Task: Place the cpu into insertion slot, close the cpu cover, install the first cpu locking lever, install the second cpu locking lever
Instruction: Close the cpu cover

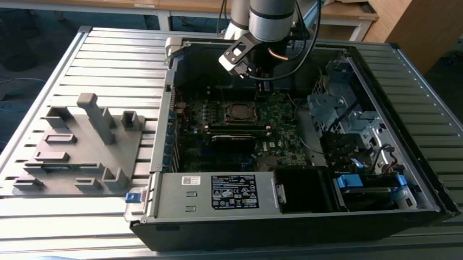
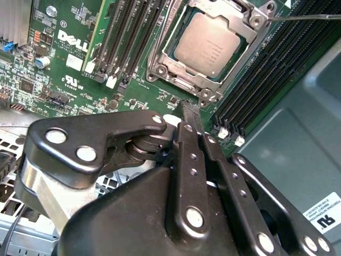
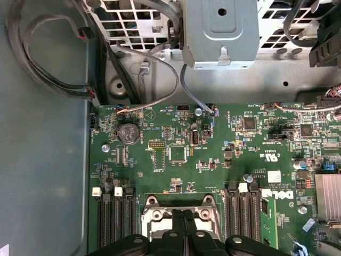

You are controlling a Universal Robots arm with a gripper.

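The cpu point(image 2: 208, 44), a dull silver square, lies in the insertion slot point(image 2: 176, 80) on the green motherboard. The shiny cpu cover point(image 2: 160, 50) frames it and looks laid down around the chip. A thin metal lever rod point(image 2: 303, 16) runs out from the socket's corner. My gripper point(image 2: 189, 109) is shut with nothing between its fingers, and its tips hang just above the board beside the socket's edge. In the exterior view the gripper point(image 1: 261, 81) hovers over the back of the case, just beyond the socket point(image 1: 239, 112). In the first wrist view the fingertips point(image 3: 184, 214) sit over the socket frame point(image 3: 153, 216).
Black memory slots point(image 2: 125, 37) flank the socket on both sides. A metal drive cage point(image 3: 221, 32) and loose cables point(image 3: 154, 101) stand past the board. The case walls point(image 1: 170, 97) box in the work area. A grey fixture plate point(image 1: 79, 146) sits on the exterior view's left.
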